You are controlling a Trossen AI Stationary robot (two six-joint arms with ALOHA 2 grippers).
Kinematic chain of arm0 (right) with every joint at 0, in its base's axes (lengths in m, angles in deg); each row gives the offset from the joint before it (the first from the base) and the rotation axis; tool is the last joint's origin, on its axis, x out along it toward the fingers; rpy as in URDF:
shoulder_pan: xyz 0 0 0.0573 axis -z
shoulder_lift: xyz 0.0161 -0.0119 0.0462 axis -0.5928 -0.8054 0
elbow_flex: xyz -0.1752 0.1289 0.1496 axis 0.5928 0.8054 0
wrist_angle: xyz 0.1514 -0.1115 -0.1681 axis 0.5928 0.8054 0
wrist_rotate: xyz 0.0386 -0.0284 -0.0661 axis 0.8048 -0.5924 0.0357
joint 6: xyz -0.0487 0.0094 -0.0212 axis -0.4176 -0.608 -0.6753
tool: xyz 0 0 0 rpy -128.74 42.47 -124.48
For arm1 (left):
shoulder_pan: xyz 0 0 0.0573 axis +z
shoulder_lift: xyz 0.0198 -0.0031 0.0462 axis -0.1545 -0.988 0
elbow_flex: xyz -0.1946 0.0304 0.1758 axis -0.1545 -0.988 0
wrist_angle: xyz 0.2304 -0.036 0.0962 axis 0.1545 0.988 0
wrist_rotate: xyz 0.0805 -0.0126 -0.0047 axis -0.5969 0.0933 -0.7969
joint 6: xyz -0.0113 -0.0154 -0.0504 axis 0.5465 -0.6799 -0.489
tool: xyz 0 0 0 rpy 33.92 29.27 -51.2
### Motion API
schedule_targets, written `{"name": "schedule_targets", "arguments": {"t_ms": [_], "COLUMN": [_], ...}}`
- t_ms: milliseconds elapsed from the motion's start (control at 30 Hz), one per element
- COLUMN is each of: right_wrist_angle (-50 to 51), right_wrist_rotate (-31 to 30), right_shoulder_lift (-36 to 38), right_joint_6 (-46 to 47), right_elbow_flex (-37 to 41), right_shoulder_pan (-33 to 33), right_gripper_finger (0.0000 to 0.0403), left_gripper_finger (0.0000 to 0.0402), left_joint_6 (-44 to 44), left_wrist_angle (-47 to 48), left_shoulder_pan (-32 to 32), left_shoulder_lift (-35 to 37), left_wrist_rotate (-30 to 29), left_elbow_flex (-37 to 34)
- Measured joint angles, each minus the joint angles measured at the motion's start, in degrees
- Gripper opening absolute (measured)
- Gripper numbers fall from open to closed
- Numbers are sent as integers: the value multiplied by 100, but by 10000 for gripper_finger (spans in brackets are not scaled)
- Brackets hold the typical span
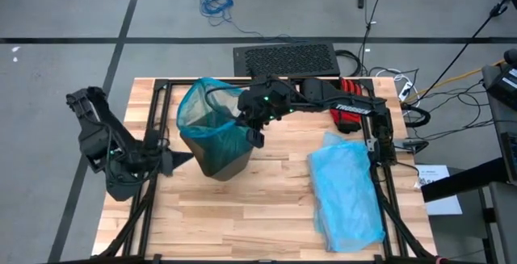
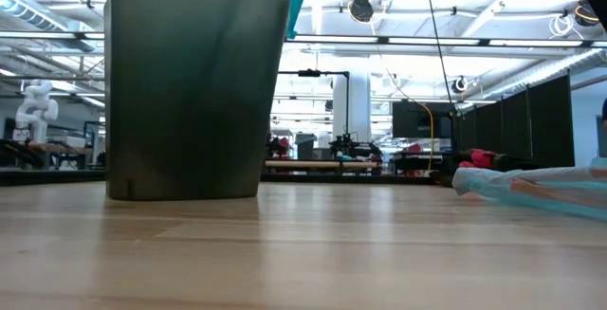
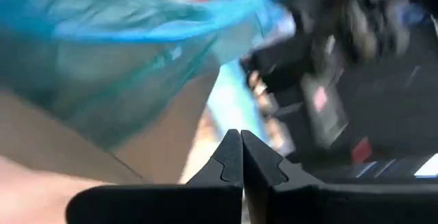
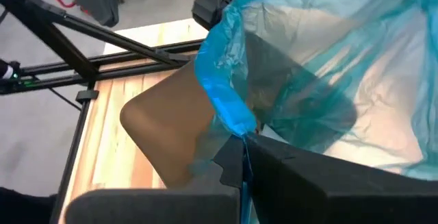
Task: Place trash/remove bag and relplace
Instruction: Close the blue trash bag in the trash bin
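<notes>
**Bag rim pinched, fitting over bin under way**

Right end effector [image 4: 241,157] clamped on the bag [image 1: 208,112] rim; bag sits in the brown bin [image 1: 218,157] near the surface's far-left area. Left end effector [image 3: 241,157] closed, empty, just beside the bin. Hold the rim while the left end effector grips the bag to spread it over the bin; brace the bin so it doesn't tip. Trash not visible; bag interior unreadable. Spare pale-blue bag [image 1: 347,190] lies toward the right edge.

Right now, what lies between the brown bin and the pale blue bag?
In the high view, only bare table separates the brown bin from the pale blue bag.
</notes>
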Motion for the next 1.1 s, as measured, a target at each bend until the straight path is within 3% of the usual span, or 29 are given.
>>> {"name": "schedule_targets", "arguments": {"t_ms": [200, 400, 567, 667, 833, 1100], "right_wrist_angle": [-69, -69, -69, -69, -156, -384], "right_wrist_rotate": [176, 267, 273, 273, 273, 269], "right_shoulder_lift": [0, 0, 0, 0, 0, 0], "right_joint_6": [-103, 64, 128, 203, 385, 413], "right_elbow_flex": [0, 0, 0, 0, 2, 2], "right_shoulder_pan": [54, 87, 82, 84, 84, 84], "right_gripper_finger": [0, 0, 0, 0, 0, 0], "left_gripper_finger": [2, 34, 77, 102, 133, 138], "left_joint_6": [3803, 5912, 6554, 6568, 6762, 7446], "left_wrist_angle": [1, 212, 1115, 1770, 2083, 2434], "left_shoulder_pan": [395, 905, 1366, 1552, 1786, 2168], "left_shoulder_lift": [17, 24, -111, -218, -436, -914], "left_wrist_rotate": [129, 907, 1767, 1778, 1756, 1683], "left_elbow_flex": [440, 710, 706, 706, 706, 513]}}
